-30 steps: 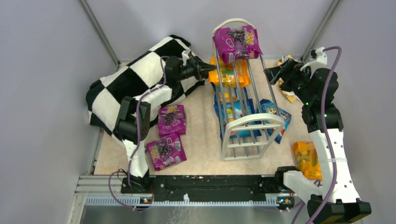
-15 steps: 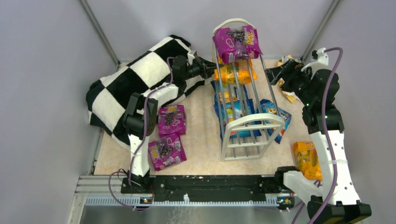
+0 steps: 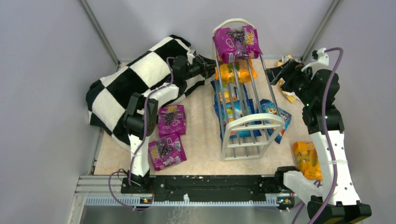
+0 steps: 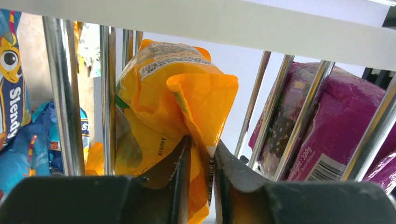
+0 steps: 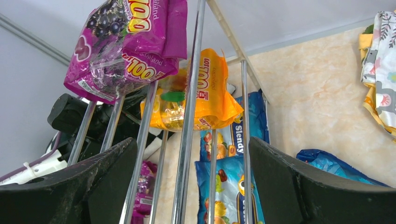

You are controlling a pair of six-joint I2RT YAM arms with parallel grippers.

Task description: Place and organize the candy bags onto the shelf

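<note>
left fingers (image 4: 180, 198) narrowly parted, right fingers (image 5: 303, 186) wide apart

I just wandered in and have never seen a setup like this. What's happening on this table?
Two robot arms are stocking a white wire shelf with candy bags. The left gripper is at its far end with the edge of an orange bag between its fingers, the bag lying on a middle tier; whether it is gripped is unclear. The right gripper hangs open on the other side, holding nothing. One purple bag lies on top; two more purple bags lie on the table.
</note>
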